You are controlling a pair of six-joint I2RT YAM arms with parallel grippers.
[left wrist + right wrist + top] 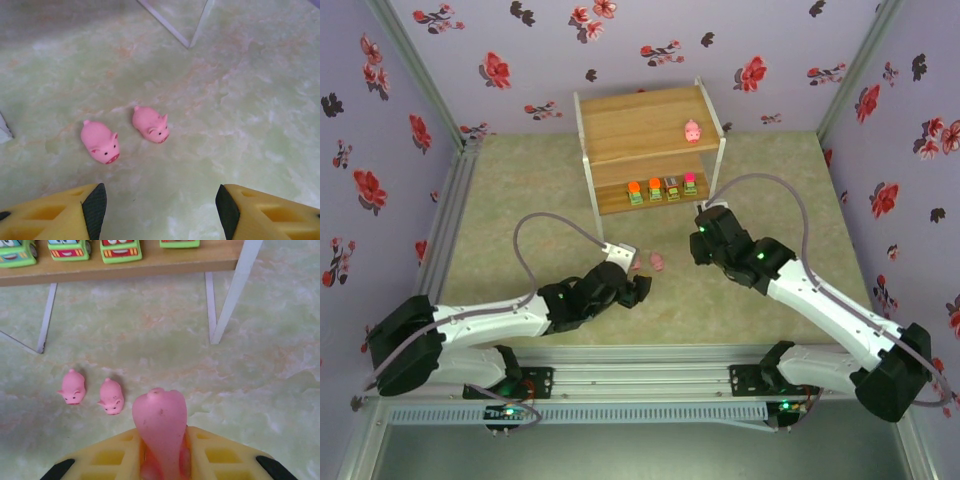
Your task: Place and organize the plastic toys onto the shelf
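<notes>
The shelf (620, 128) stands at the back centre. One pink pig (692, 130) sits on its top board, and several toy cars line the lower board (125, 262), the nearest a green and red one (120, 250). Two more pigs (100, 142) (150, 124) lie side by side on the floor, just ahead of my left gripper (161, 210), which is open with nothing between its fingers. My right gripper (161, 460) is shut on a fourth pink pig (160, 425), held above the floor in front of the shelf. From there the floor pigs (72, 387) (111, 396) lie to the left.
White shelf legs (235, 295) (46, 315) stand on the pale green marbled floor (520, 190). Floral walls close in the back and both sides. My left gripper (642, 285) and right gripper (700, 250) are close together near the floor pigs (656, 262).
</notes>
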